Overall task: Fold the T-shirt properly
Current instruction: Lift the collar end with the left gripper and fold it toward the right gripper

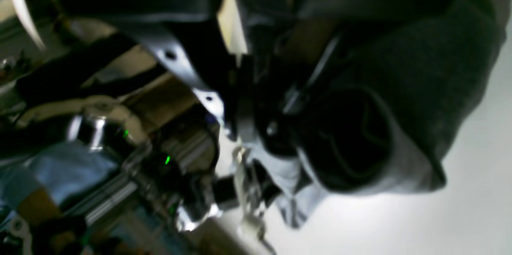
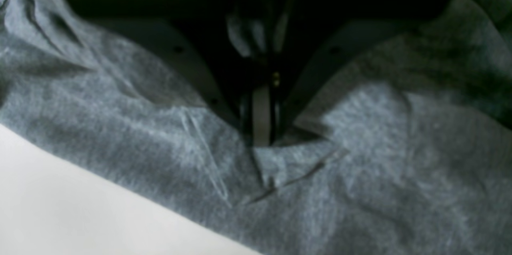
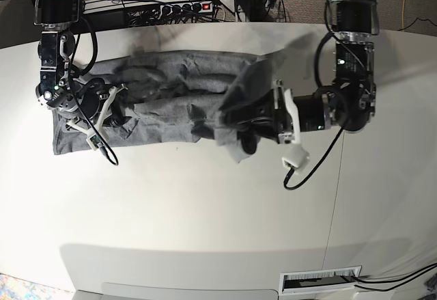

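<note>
Surface: White desk point(image 3: 205, 218) carried the work, with cables and a power strip point(image 3: 179, 6) along its far edge; we saw most of the near half bare.

T-shirt: We found the T-shirt point(image 3: 171, 102) lying as a crumpled grey band across the far half of the desk, one end bunched and lifted off the surface, the other end lying low.

Left jaws: We saw the left jaws point(image 3: 239, 119) nearly together and clamped on the raised end of the T-shirt, a thick roll of cloth hanging dark from them in the left wrist view.

Right jaws: We saw the right jaws point(image 2: 262, 127) pressed together on a small pinch of the T-shirt, with creases radiating from the pinch point.

Step in hand: We judged that the lifted end was being carried over toward the pinned end to make a lengthwise fold.

How to do it well: We judged the right pinch should hold firm as an anchor while the left end travelled low and level, so the layers met edge to edge.

Risk: We judged the bunched roll could land as a lump; spreading it taut before release would help.

Uncertain: We could not tell which part of the garment, hem or shoulder, either arm held.
</note>
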Motion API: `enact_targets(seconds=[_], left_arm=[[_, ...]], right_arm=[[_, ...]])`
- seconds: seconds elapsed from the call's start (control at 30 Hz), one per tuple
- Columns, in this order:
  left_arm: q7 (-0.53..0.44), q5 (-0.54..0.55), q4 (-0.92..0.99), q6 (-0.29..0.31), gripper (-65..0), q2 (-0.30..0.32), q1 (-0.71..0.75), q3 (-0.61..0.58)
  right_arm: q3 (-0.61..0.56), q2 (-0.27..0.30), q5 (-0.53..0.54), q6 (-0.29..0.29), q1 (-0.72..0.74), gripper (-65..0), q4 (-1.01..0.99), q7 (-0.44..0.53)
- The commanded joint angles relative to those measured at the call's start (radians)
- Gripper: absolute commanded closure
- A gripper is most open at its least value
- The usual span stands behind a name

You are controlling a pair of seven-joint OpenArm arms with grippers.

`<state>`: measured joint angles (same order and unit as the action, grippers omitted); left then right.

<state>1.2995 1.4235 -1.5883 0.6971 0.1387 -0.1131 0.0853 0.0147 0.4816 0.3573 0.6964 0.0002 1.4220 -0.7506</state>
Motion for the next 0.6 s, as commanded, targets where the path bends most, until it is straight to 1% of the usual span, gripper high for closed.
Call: enact_targets(seconds=[0.0, 0.1, 0.2, 0.33, 0.43, 0.5, 0.57], left_arm=[[-0.018, 0.015, 0.000, 0.001, 0.0, -0.004, -0.015, 0.002], [-0.038, 0.012, 0.019, 0.001, 0.0, -0.024, 0.003, 0.002], [-0.068, -0.052, 0.021, 0.001, 0.0, -0.044, 0.029, 0.002], [-0.179, -0.140, 0.021, 0.001, 0.0, -0.047, 0.061, 0.002], [-0.245, -0.204, 0.021, 0.001, 0.0, -0.047, 0.079, 0.002], [-0.262, -0.229, 0.021, 0.001, 0.0, -0.047, 0.087, 0.002], [-0.262, -0.227, 0.021, 0.001, 0.0, -0.050, 0.094, 0.002]], right_arm=[[-0.003, 0.011, -0.044, 0.002, -0.005, 0.0, -0.003, -0.069], [-0.003, 0.012, -0.044, 0.002, -0.005, 0.0, -0.003, -0.068], [-0.003, 0.012, -0.044, 0.002, -0.005, 0.0, -0.003, -0.066], [-0.003, 0.012, -0.044, 0.002, -0.005, 0.0, -0.003, -0.063], [-0.003, 0.012, -0.044, 0.002, -0.005, 0.0, -0.003, -0.061], [-0.003, 0.011, -0.044, 0.002, -0.005, 0.0, -0.003, -0.061], [-0.003, 0.012, -0.044, 0.002, -0.005, 0.0, -0.003, -0.060]])
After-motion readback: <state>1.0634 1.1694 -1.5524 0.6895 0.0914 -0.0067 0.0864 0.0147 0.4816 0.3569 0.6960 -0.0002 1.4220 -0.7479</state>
